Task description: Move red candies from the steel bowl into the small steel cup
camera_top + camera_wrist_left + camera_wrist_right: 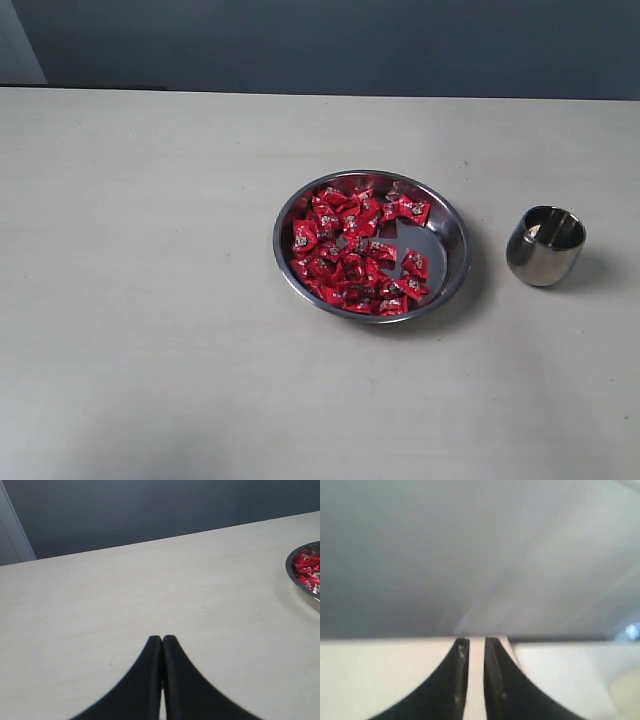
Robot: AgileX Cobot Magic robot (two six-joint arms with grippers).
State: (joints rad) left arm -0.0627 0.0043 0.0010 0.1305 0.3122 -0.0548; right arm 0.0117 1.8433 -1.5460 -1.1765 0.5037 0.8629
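The steel bowl (455, 225) sits right of the table's middle, with many red candies (350, 245) piled mostly in its left half. The small steel cup (545, 245) stands upright just to the bowl's right, apart from it. Neither gripper shows in the exterior view. My left gripper (162, 637) is shut with nothing in it, well above bare table, and the steel bowl's rim (289, 570) and some red candies (307, 570) show at the frame's edge. My right gripper (476, 640) is shut to a thin slit, holding nothing, with no task object in its view.
The pale table (150, 300) spreads wide to the left of the bowl and in front of it. A dark grey wall (320, 40) runs behind the far edge. The right wrist view shows only a blurred table edge and grey wall.
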